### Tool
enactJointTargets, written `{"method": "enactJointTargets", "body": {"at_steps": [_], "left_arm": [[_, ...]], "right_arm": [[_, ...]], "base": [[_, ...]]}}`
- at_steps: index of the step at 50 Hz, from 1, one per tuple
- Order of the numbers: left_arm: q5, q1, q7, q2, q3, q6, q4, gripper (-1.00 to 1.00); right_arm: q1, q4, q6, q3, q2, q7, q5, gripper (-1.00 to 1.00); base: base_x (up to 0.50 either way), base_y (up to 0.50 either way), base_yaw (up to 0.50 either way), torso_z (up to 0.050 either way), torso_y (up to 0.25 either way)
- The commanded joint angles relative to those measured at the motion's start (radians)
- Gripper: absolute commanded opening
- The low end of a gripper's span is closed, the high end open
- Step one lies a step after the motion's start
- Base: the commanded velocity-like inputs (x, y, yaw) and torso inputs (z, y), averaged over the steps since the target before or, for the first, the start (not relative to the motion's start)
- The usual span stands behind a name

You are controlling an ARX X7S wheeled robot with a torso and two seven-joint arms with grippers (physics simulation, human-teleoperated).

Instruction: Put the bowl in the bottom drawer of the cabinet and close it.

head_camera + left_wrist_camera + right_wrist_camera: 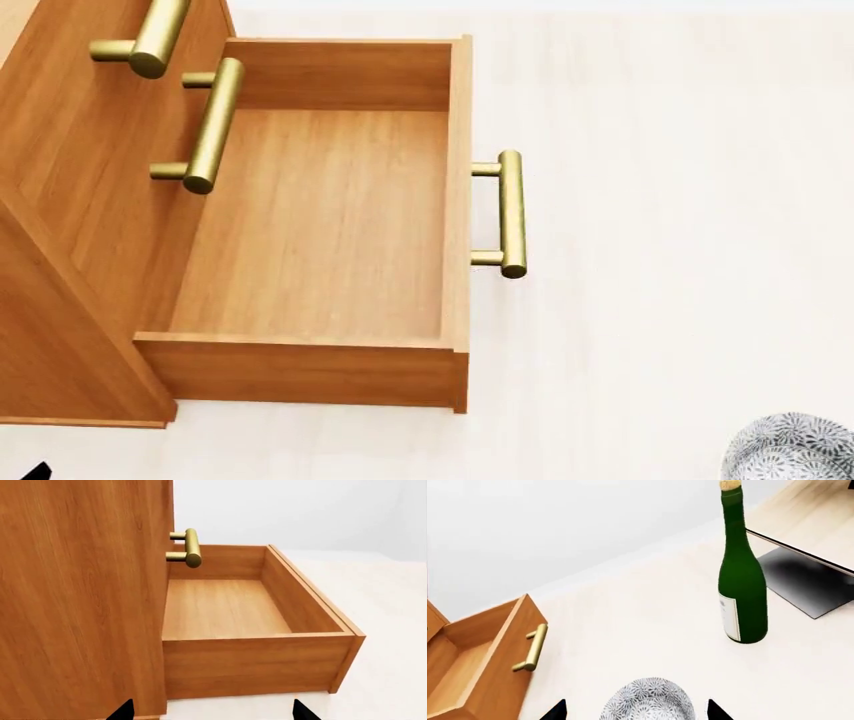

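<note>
The cabinet stands at the head view's left with its bottom drawer pulled fully out and nothing inside; the brass handle faces right. The flower-patterned bowl rests on the pale surface at the lower right, apart from the drawer. In the right wrist view the bowl lies between the spread tips of my right gripper, which is open with a gap showing on both sides. My left gripper is open with nothing between its tips, just outside the drawer's side wall.
A green wine bottle stands upright beyond the bowl. Behind it is a pale wooden rack on a dark base. Two upper drawers are shut, their brass handles jutting over the open drawer. Pale surface spreads right of the cabinet.
</note>
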Motion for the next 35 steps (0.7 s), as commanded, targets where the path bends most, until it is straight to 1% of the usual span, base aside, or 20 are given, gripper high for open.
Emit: {"method": "enactJointTargets", "body": {"at_steps": [1,12,15,16,18,26,35], "left_arm": [[-0.001,-0.003,0.001,0.001,0.002,0.001,-0.005,1.00],[-0.007,-0.009,-0.003,0.001,0.000,-0.004,-0.004,1.00],[-0.010,-0.011,-0.003,0.000,-0.001,-0.005,-0.004,1.00],[-0.008,-0.010,-0.002,0.001,-0.001,-0.002,-0.006,1.00],[-0.007,-0.009,-0.002,0.001,0.000,0.000,-0.008,1.00],[-0.009,-0.012,0.000,-0.002,-0.007,0.007,-0.010,1.00],[-0.008,-0.012,0.002,0.000,-0.005,0.011,-0.016,1.00]], "right_arm": [[0.019,0.126,0.044,0.073,-0.125,-0.156,-0.023,1.00],[0.067,0.201,0.048,0.029,-0.149,-0.214,-0.071,1.00],[0.091,0.240,0.060,0.012,-0.161,-0.223,-0.030,1.00],[0.103,0.261,0.068,0.012,-0.165,-0.224,0.014,1.00],[0.132,0.297,0.049,-0.016,-0.174,-0.234,-0.047,1.00],[0.268,0.491,0.039,-0.114,-0.176,-0.279,-0.094,1.00],[0.321,0.556,0.004,-0.164,-0.188,-0.294,-0.172,1.00]], "base": [[0.00,0.00,0.00,0.000,0.000],[0.00,0.00,0.00,0.000,0.000],[0.00,0.00,0.00,0.000,0.000],[0.00,0.00,0.00,0.000,0.000],[0.00,0.00,0.00,0.000,0.000],[0.00,0.00,0.00,0.000,0.000],[0.00,0.00,0.00,0.000,0.000]]}}
